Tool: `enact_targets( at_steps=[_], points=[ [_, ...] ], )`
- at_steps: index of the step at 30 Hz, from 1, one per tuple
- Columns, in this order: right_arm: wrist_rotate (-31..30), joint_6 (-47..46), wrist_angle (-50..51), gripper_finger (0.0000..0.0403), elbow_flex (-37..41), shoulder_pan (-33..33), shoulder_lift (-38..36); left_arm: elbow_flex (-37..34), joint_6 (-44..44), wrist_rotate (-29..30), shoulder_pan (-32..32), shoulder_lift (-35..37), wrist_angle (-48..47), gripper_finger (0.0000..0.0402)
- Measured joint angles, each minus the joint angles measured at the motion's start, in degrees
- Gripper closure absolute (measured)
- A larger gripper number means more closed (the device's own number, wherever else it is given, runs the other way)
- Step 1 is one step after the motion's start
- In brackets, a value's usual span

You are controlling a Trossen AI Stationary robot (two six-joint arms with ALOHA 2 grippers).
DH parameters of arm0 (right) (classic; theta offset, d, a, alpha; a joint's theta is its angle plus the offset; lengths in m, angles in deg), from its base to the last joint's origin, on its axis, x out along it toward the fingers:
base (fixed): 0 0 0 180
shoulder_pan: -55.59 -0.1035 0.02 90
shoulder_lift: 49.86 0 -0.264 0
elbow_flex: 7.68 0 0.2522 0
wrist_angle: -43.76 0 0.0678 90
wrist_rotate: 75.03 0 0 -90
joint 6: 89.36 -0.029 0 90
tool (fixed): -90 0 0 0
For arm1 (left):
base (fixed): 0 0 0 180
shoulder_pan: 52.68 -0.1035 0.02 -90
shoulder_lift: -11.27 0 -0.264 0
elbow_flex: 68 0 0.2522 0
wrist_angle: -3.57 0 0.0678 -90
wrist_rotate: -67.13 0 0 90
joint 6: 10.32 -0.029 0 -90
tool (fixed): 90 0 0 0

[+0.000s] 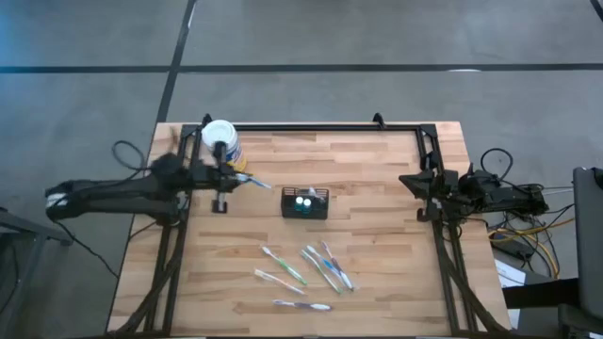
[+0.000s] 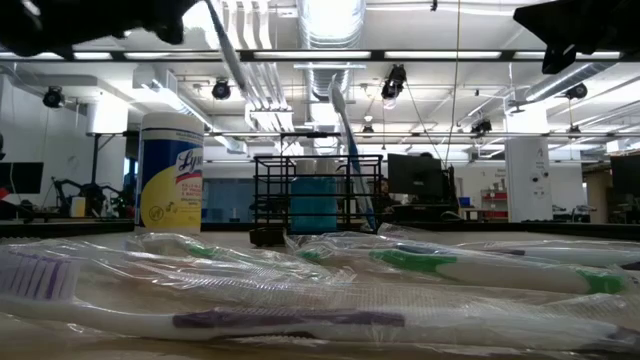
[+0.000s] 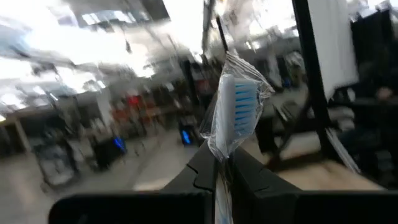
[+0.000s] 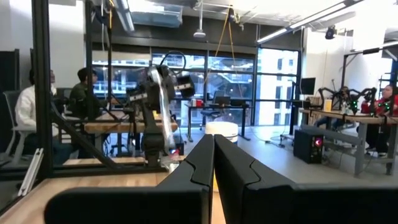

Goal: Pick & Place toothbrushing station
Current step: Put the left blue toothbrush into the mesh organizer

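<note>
The black openwork toothbrushing station [image 1: 304, 203] [image 2: 316, 195] stands mid-table with a toothbrush [image 2: 348, 150] leaning upright in it. My left gripper [image 1: 231, 178] [image 3: 219, 169] hovers just left of it, near the white-capped yellow jar [image 1: 221, 141], shut on a plastic-wrapped blue-bristled toothbrush [image 3: 241, 106] [image 1: 252, 181]. My right gripper [image 1: 421, 184] [image 4: 214, 163] waits shut at the table's right edge, with nothing in it. Several wrapped toothbrushes [image 1: 303, 268] lie on the near half of the table. My left gripper pinches the wrapped toothbrush between its two fingers [image 3: 202, 167], on the handle just below the head [image 3: 221, 152]. The fingers lie across the brush, roughly level, coming from the table's left. The bristled head sticks up above the fingertips, lifted clear of the table.
A black frame [image 1: 311, 127] runs along the table's far edge and down both sides. The jar stands close behind my left gripper. Bare wood lies between the station and my right gripper. People sit at desks in the room beyond [image 4: 81, 93].
</note>
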Motion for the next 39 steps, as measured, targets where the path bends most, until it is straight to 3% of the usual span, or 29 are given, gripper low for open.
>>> enact_targets(
  at_steps=[4, 10, 15, 39],
  points=[
    [0.0, 0.0, -0.11, 0.0394, -0.06, 0.0, 0.02, 0.84, 0.3, -2.08, -1.63, -8.02, 1.31, 0.0385],
    [0.02, -0.04, 0.07, 0.0394, -0.06, 0.0, 0.02, 0.57, 1.91, -5.16, -4.02, -17.88, 12.17, 0.0385],
    [0.02, -0.28, 0.17, 0.0394, -0.06, 0.01, 0.08, 2.79, 2.71, -7.76, -5.25, -22.68, 13.71, 0.0385],
    [0.04, -0.46, 0.46, 0.0394, 0.0, 0.0, 0.05, 4.2, -0.71, -7.89, -5.67, -42.44, 19.74, 0.0383]
  ],
)
